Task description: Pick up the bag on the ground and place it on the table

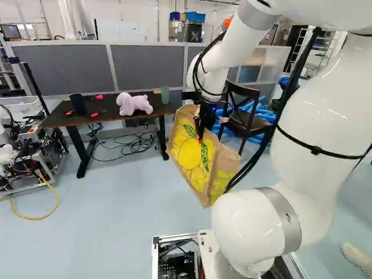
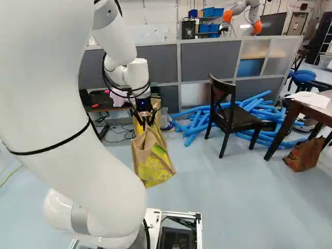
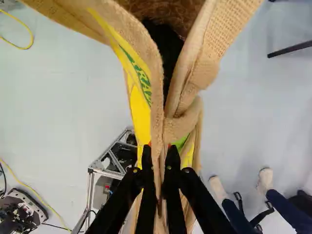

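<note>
In hand [image 2: 144, 120], bag [image 1: 190, 156], mouth up, long axis tilted

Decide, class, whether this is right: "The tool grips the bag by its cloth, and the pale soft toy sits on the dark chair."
The toy's place is wrong. The left base view shows the pale soft toy on the dark table. The rest is right: the tool grips the bag by its cloth.
</note>
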Controlling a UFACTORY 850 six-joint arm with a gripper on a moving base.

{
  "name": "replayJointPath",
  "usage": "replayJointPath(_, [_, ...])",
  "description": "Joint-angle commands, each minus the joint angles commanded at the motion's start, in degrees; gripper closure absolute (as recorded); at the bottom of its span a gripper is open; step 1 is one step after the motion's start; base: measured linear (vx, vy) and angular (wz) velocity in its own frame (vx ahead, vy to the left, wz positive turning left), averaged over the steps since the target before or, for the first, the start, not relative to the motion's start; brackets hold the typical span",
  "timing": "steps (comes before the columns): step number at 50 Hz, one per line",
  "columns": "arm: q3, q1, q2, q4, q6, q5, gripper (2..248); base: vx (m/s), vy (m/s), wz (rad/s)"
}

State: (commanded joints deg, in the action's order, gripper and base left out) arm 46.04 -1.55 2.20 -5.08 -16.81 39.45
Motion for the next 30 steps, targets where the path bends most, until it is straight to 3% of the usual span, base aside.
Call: replayJointPath(30, [1.9,-0.9,-4.3,-0.5,0.0,4.8,228,0.0,0.0,0.0])
